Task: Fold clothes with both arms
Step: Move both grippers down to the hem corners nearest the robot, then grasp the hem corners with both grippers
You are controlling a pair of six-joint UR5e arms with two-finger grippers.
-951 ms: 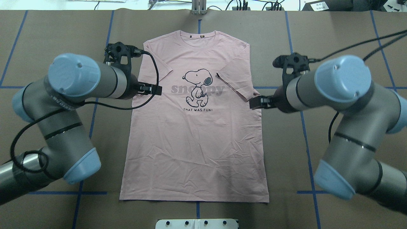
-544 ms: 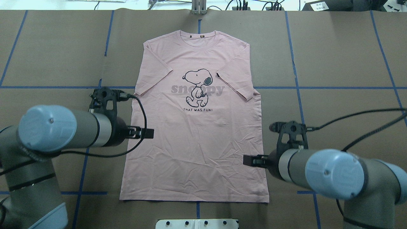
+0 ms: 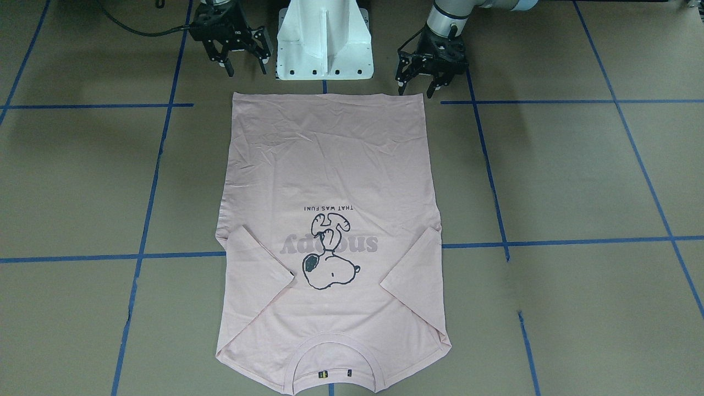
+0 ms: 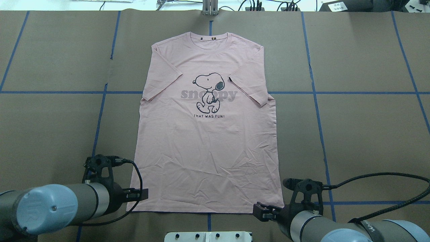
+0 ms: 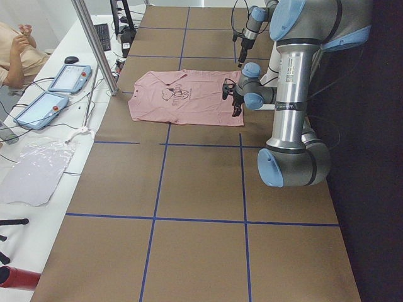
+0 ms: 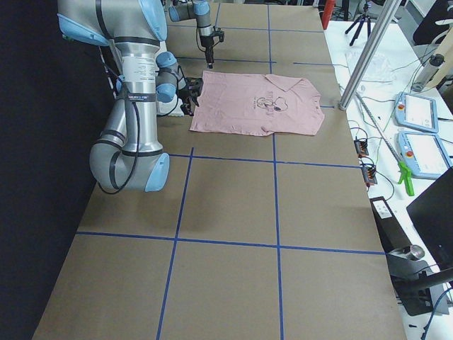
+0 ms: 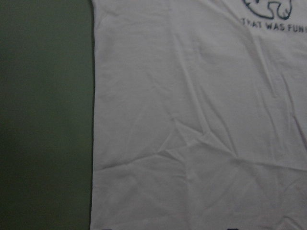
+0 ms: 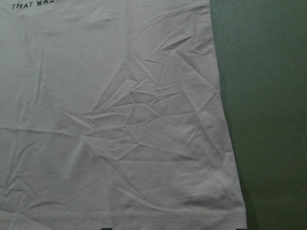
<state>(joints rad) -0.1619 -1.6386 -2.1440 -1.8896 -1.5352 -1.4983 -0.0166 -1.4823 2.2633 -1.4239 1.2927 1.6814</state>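
The pale pink T-shirt lies flat and face up on the brown table. Its neckline is far from the robot and both sleeves are folded in over the front. It also shows in the front view and in both wrist views. My left gripper is open and empty just above the shirt's near left hem corner; the front view shows its fingers spread. My right gripper is open and empty by the near right hem corner, a little nearer the base.
The white pedestal base stands between the two grippers, just behind the hem. Blue tape lines cross the table. A metal post and operator tablets stand at the far edge, where a person sits.
Both arms have drawn back toward the robot along the shirt's sides, from sleeve level down to the hem corners. The shirt has not moved. Both grippers stay open.
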